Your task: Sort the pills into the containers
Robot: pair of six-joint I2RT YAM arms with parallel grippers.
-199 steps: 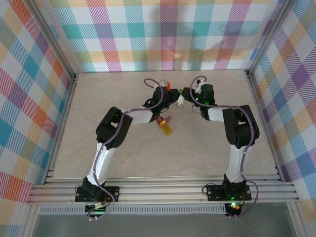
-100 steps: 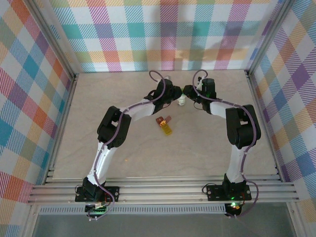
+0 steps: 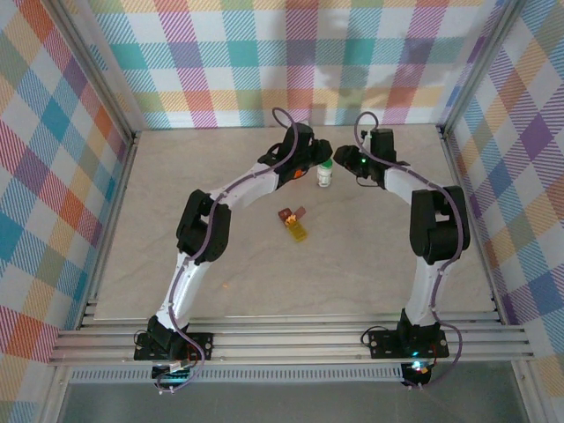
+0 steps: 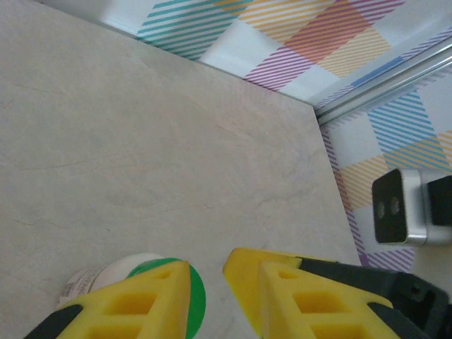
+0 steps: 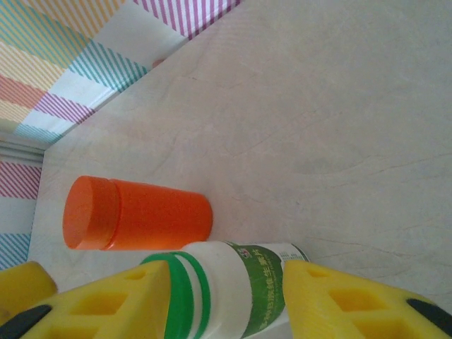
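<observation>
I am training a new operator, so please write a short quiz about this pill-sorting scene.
1. True or false: the white bottle has a red cap.
2. What is beside the white bottle? A) orange bottle B) blue cup C) spoon
3. Which gripper's fingers straddle the white bottle?
Key: 1 false, the cap is green; 2 A; 3 the right gripper.

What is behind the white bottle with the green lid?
An orange container with its lid on, then bare table and the striped wall. Its lid hides whatever is inside it.
</observation>
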